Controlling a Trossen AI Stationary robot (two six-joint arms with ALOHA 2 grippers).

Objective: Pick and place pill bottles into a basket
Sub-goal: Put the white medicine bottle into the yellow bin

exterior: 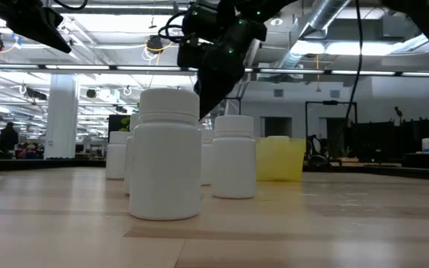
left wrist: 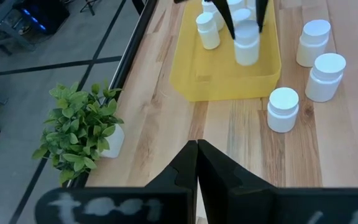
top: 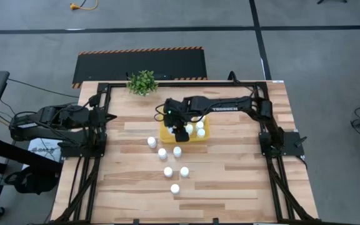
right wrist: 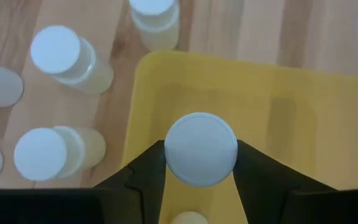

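Note:
The yellow basket lies mid-table. My right gripper is over it, shut on a white pill bottle, which in the left wrist view shows as an upright bottle inside the basket's walls. Other bottles stand in the basket. Several more bottles stand on their bases on the wood, nearer than the basket. My left gripper is shut on nothing, drawn back at the table's left side. My right gripper pinches the bottle's capped top between its two fingers, one on each side. The fingers come from above, slanting down. The bottle stays upright inside the basket; whether its base touches the floor, I cannot tell.
A small green plant stands at the table's far edge, left of the basket. Black frame rails run along both sides. Bare wood lies to the right of the loose bottles and toward the near edge.

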